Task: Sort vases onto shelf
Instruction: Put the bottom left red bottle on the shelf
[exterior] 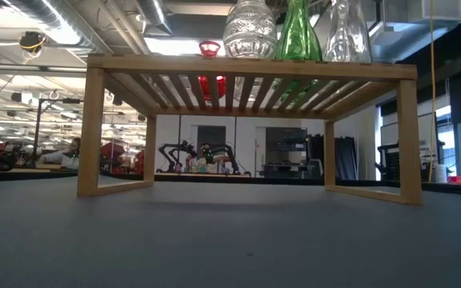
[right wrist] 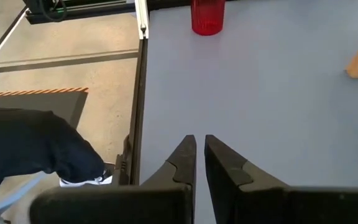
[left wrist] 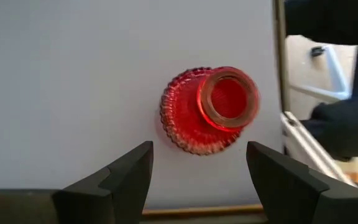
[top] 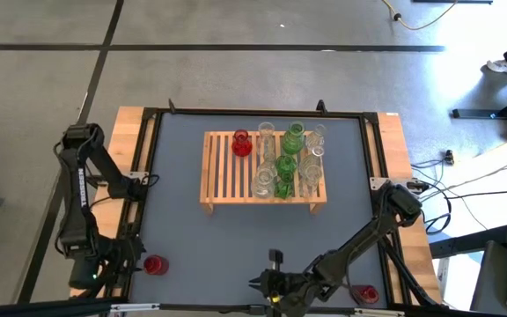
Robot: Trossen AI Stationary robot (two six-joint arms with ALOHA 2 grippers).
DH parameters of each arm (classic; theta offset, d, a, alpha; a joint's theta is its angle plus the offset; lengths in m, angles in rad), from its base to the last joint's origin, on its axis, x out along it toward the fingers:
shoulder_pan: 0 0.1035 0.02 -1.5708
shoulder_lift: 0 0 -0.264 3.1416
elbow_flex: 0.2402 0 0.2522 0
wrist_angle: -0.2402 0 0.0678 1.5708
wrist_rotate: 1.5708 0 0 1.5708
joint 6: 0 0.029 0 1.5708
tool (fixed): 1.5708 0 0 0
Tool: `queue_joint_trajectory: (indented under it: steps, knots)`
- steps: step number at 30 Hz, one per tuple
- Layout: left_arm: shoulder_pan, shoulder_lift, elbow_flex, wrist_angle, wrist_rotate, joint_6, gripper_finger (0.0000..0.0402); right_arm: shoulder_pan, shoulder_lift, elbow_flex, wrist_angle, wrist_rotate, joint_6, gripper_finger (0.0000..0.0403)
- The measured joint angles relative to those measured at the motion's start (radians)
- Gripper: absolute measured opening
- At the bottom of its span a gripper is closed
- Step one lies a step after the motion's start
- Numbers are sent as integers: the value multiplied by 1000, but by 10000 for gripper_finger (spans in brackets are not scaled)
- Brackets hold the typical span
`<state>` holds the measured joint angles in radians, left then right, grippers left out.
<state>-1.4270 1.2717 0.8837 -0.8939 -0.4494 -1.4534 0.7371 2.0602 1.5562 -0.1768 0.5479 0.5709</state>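
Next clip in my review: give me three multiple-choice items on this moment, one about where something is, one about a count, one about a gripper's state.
1. Where is the left gripper?
A. Above a red ribbed glass vase at the table's near left corner
B. Over the slatted light-wood shelf
C. Beside the right arm's base

2. How many red glass vases stand on the grey table top, off the shelf?
A. None
B. Two
C. Four

3. How do the right gripper's fingers stand?
A. Spread wide
B. Clamped on a green vase
C. Nearly closed, holding nothing

Answers:
1 A: the left wrist view looks down on the vase between the spread fingers.
2 B: the high view shows this vase at the near left and a second red vase at the near right.
3 C: the right wrist view shows only a thin gap between them.
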Motion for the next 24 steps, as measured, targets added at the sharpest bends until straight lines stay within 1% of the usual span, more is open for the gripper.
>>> queue_joint_trajectory:
  steps: [7,16,24]
  knots:
    - [0,67,0,0,-71,21,252,-6,0,0,0,-9,0,26]
    - [0,70,0,10,-175,44,252,-6,0,0,-1,-8,0,26]
    - [0,71,0,39,-237,44,252,-4,0,0,-5,-8,0,26]
